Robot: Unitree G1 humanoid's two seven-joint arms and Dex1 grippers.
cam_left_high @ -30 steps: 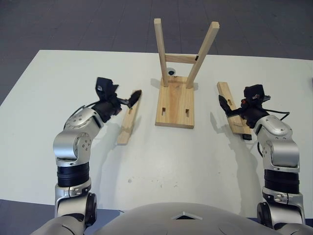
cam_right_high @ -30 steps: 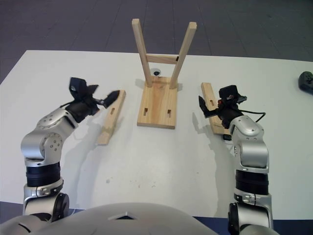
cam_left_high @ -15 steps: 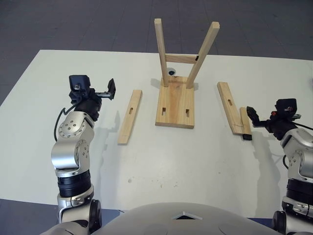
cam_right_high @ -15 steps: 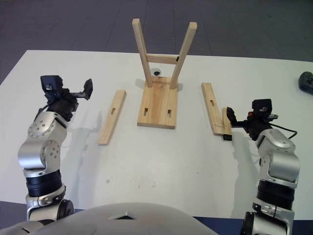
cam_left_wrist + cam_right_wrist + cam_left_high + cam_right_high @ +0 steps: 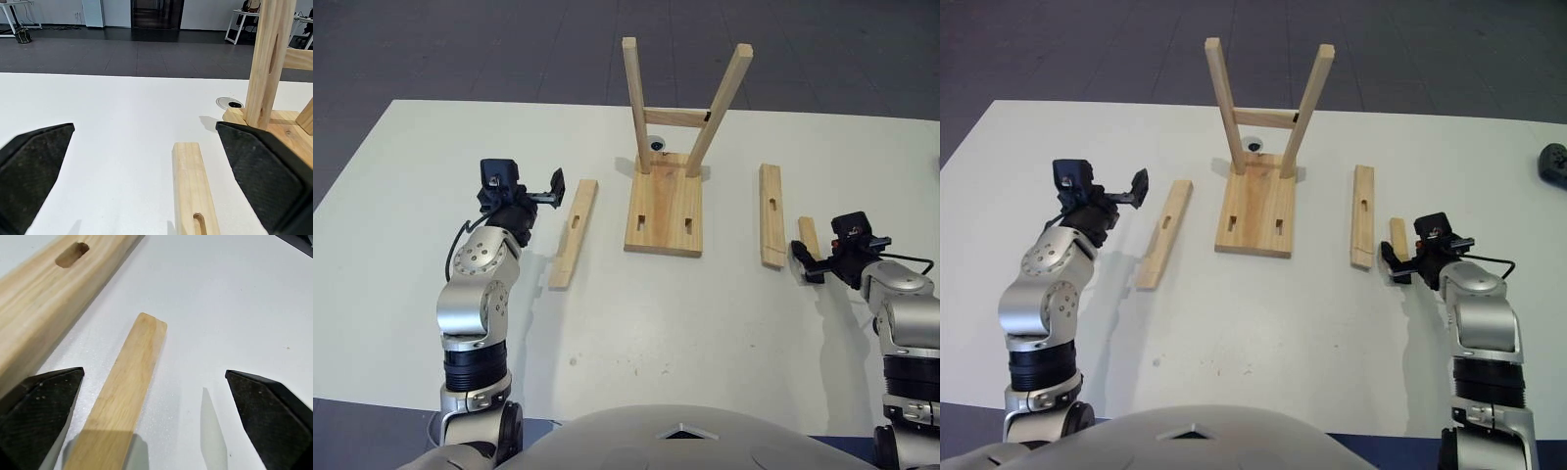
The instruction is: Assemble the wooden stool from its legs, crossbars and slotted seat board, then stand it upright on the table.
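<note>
White table (image 5: 636,333), dark tiled floor beyond its far edge.

Seat board (image 5: 664,211) lies flat at the table's middle, slots facing up. Two legs stand in its far end: left standing leg (image 5: 635,103) and right standing leg (image 5: 722,106), the right one tilted outward at the top. An upper crossbar (image 5: 674,117) joins them partway up. Stool not finished: two slots nearer the robot are unfilled.

Left loose leg (image 5: 573,233) lies flat on the table to the left of the seat board, apart from it, slot up. Right loose leg (image 5: 771,228) lies flat to the right of the board, also apart from it. Small loose crossbar (image 5: 124,391) lies flat just beside the right loose leg's near end, on its outer side.

Right gripper (image 5: 155,372): fingers spread wide, low over the table, the loose crossbar running between them. Neither finger touches it in the wrist view.

Left gripper (image 5: 145,126): fingers spread wide, nothing held. It hovers near the far end of the left loose leg, which lies ahead between the two pads and is not touched.

Round grommet (image 5: 656,144) is set in the table behind the seat board. Dark object (image 5: 1555,162) at the table's right edge; cannot tell what it is.
</note>
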